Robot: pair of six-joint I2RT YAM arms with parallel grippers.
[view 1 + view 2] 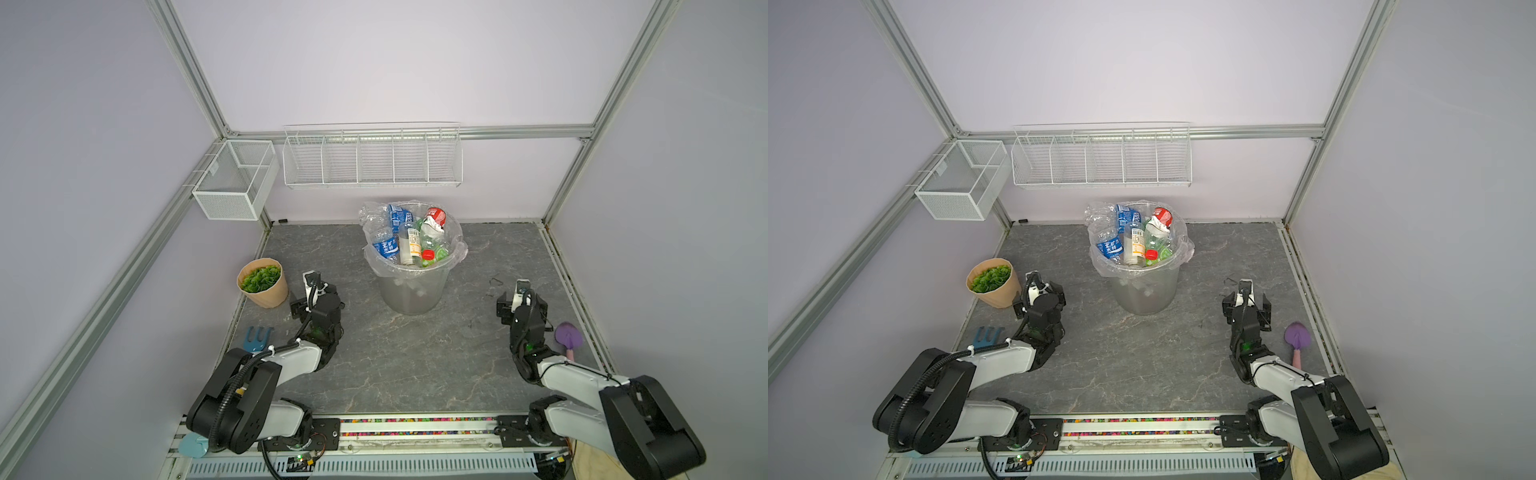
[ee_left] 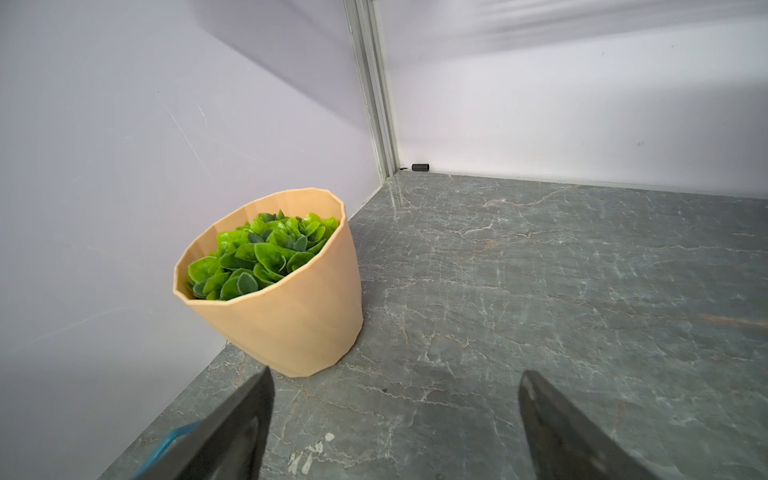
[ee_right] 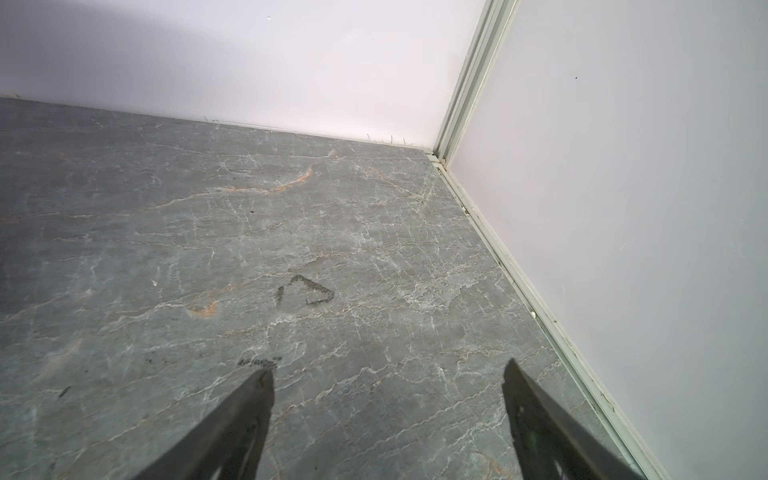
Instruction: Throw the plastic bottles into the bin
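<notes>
Plainly, left claw [image 2: 395, 376] and right claw [image 3: 386, 370] gape empty; bottle [image 1: 385, 246] label shows Chinese characters.

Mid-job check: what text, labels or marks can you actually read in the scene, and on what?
"水特": white characters on the blue-label bottle in the bin; the characters above them are blurred.
Red-label bottle: white print, too blurred to read.
White-label bottle: print too small to read.
Table: dark triangular scrawl, no legible character.
</notes>
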